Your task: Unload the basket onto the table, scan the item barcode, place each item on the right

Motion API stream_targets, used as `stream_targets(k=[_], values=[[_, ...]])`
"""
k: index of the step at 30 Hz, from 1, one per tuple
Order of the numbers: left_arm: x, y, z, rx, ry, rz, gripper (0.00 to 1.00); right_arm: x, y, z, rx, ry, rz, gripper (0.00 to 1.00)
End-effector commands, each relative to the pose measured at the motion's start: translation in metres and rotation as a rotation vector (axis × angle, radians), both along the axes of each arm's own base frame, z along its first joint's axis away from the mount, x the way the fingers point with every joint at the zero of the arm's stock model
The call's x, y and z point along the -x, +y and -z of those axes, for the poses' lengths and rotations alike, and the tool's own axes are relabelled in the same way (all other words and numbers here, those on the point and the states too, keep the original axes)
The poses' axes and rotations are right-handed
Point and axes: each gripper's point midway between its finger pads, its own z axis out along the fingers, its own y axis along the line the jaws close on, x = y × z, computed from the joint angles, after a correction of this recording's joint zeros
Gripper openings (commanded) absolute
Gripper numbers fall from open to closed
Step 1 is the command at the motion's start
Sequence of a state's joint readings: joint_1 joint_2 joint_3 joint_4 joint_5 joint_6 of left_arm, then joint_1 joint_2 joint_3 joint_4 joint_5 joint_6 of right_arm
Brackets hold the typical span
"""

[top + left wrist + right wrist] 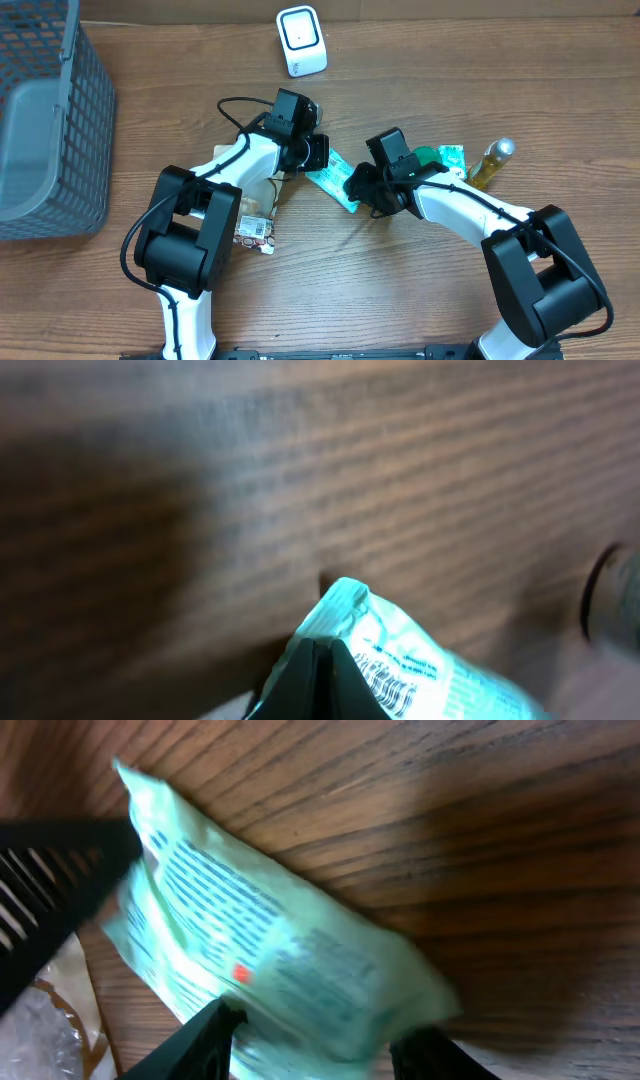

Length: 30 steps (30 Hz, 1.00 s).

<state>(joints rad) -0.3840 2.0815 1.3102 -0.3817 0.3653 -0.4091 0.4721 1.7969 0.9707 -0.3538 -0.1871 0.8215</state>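
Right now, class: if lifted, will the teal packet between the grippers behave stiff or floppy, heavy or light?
Probably floppy: the teal packet looks like thin, crinkled film with a soft bulge. Likely light, since the left gripper pinches only one corner. May sag from that corner.

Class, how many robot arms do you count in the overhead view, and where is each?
2. The left arm reaches in from the lower left, the right arm from the lower right; both meet at the teal packet. None looks hidden.

Packet (pixel 331 181) at centre; scanner (pixel 301 41) behind it, basket (pixel 92 110) far L, bottle (pixel 491 164) to R, wrapper (pixel 255 232) front-L.
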Motion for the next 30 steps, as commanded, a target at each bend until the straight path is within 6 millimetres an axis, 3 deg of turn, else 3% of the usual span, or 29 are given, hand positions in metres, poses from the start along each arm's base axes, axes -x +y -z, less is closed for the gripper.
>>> stream_targets(k=[1, 7, 14, 22, 30], values=[[0.039, 0.013, 0.040, -0.074, 0.152, 0.024, 0.04, 0.002, 0.002, 0.001, -0.019, -0.002, 0.011, 0.47], [0.051, 0.019, 0.043, -0.105, 0.207, 0.022, 0.04, 0.010, -0.002, 0.014, -0.040, 0.030, 0.078, 0.39], [0.048, 0.031, 0.048, -0.175, 0.188, 0.001, 0.04, 0.005, 0.000, 0.013, -0.056, -0.008, 0.070, 0.33], [0.043, 0.029, 0.047, -0.166, 0.169, 0.000, 0.04, 0.007, 0.021, 0.001, -0.135, -0.049, -0.092, 0.51], [0.043, 0.029, 0.047, -0.166, 0.168, 0.000, 0.04, 0.004, 0.018, 0.000, -0.137, -0.055, -0.082, 0.49]])
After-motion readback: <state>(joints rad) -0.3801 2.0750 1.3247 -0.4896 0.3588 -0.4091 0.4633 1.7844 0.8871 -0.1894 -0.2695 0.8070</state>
